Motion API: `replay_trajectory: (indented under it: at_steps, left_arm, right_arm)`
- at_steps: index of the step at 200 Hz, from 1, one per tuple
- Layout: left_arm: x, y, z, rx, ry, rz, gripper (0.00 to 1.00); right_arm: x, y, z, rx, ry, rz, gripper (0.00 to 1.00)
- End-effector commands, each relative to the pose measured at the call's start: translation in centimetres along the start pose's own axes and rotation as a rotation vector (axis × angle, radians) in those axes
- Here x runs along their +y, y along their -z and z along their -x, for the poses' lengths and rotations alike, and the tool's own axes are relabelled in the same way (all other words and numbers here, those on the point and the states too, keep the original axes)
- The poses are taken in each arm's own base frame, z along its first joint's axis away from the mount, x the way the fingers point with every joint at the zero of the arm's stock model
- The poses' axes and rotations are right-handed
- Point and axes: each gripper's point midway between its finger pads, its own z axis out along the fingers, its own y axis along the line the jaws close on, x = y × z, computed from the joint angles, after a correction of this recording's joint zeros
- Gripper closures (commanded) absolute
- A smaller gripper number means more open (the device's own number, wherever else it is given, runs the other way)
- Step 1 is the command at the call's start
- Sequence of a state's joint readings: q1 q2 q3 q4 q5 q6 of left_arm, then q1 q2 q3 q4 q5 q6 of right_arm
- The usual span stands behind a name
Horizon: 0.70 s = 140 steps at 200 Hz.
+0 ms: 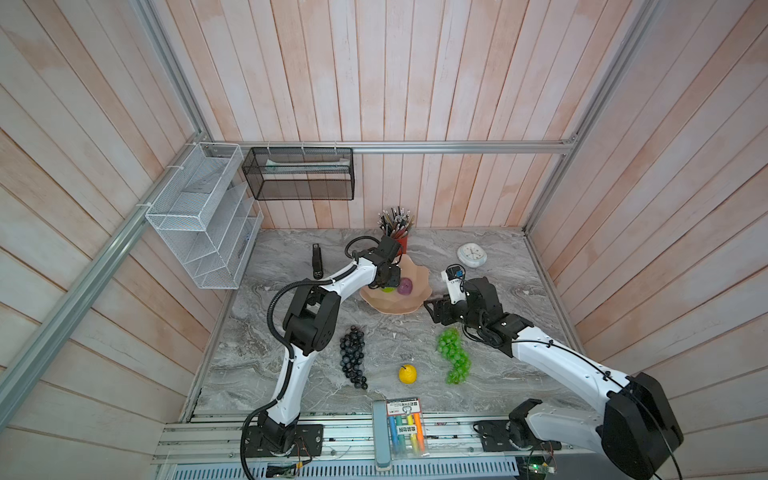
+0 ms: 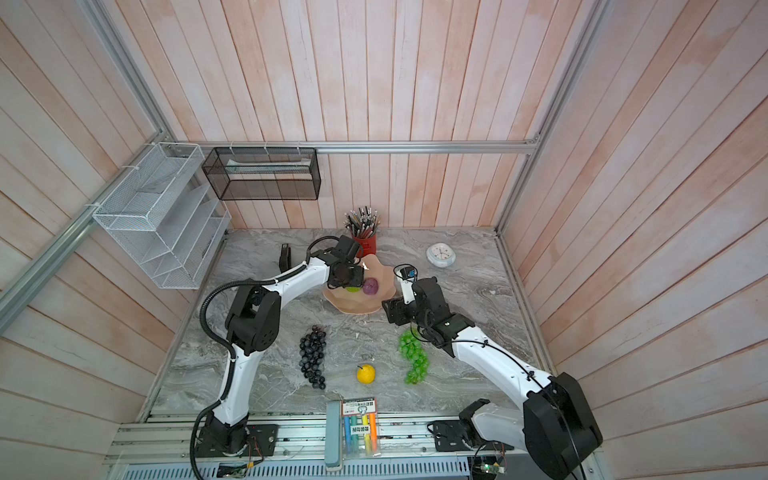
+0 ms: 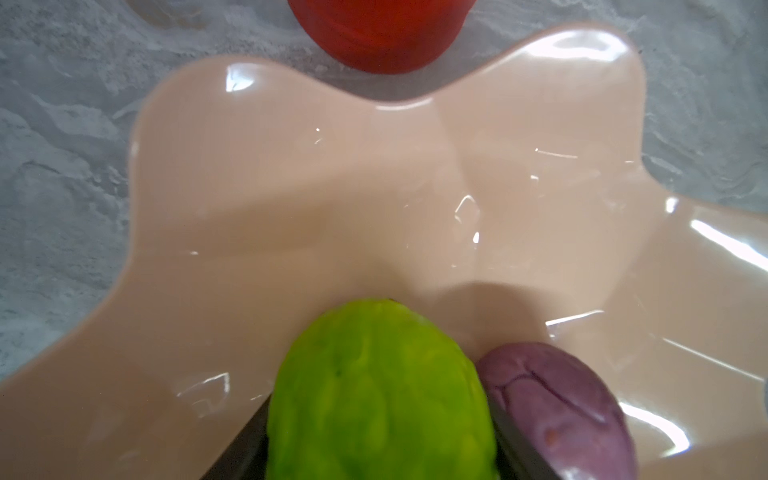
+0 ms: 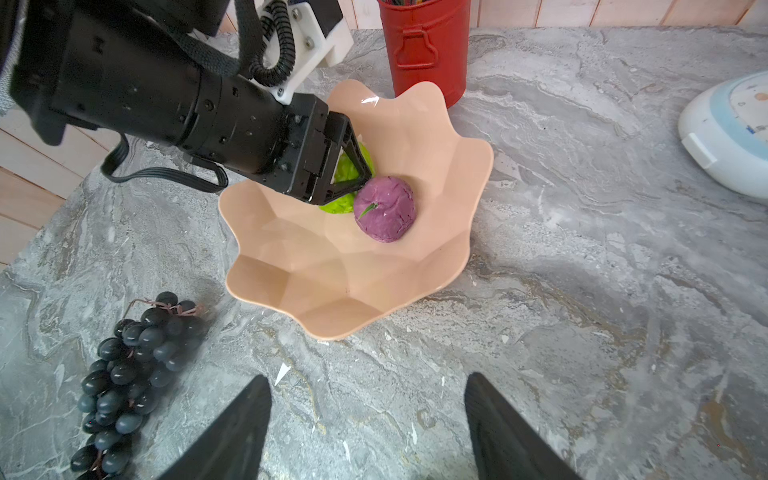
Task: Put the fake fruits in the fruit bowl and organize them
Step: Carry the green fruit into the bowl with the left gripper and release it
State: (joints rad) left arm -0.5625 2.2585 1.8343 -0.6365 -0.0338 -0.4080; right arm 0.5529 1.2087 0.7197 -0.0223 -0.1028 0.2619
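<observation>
Your pink wavy-rimmed bowl [image 4: 316, 266] sat at the far middle of the table [image 1: 519, 332]. Inside it, the bumpy green fruit [image 3: 374, 395] and the purple fruit [image 4: 384, 214] lay side by side, touching, purple on the right. Your left gripper [image 4: 355, 168] reached into the bowl from the left, and its jaws pressed both sides of the green fruit. Your right gripper [image 4: 370, 428] hovered just beyond the bowl's near-right rim with its jaws spread wide and nothing between them.

Three fruits were outside the bowl, nearer you on the table: the dark grapes [image 1: 353, 357] to the left, the yellow fruit [image 1: 408, 373] in the middle, and the green grapes [image 1: 454, 355] to the right, beside the right arm.

A red cup [image 4: 424, 45] of pencils stood just behind the bowl, and a white clock [image 1: 472, 254] lay far right. A marker pack [image 1: 405, 430] rested on the near rail; you could not read its label print, and the clock's numerals were too small as well.
</observation>
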Motion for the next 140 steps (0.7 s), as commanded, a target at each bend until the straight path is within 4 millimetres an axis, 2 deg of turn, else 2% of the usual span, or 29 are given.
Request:
replay_trajectory:
  at_steps: [1, 44, 88, 117, 140]
  left_arm:
    - [-0.7, 0.6, -0.6, -0.002, 0.0, -0.005, 0.31]
    - [-0.7, 2.9, 0.4, -0.05, 0.005, 0.011, 0.25]
    - [-0.5, 6.5, 1.3, -0.108, 0.008, 0.017, 0.19]
    - [-0.7, 9.4, 0.7, -0.13, -0.005, 0.008, 0.19]
    - [-0.9, 11.6, -0.8, -0.143, -0.008, -0.02, 0.19]
  right_arm:
    - [0.3, 0.5, 0.4, -0.022, 0.006, 0.007, 0.25]
    - [0.3, 1.1, 0.7, -0.03, 0.004, 0.003, 0.23]
    - [0.2, 1.8, 1.3, -0.045, 0.01, -0.017, 0.22]
    - [0.4, 2.1, 1.9, -0.044, 0.022, -0.016, 0.21]
    - [0.9, 2.2, 1.9, -0.04, 0.024, -0.001, 0.22]
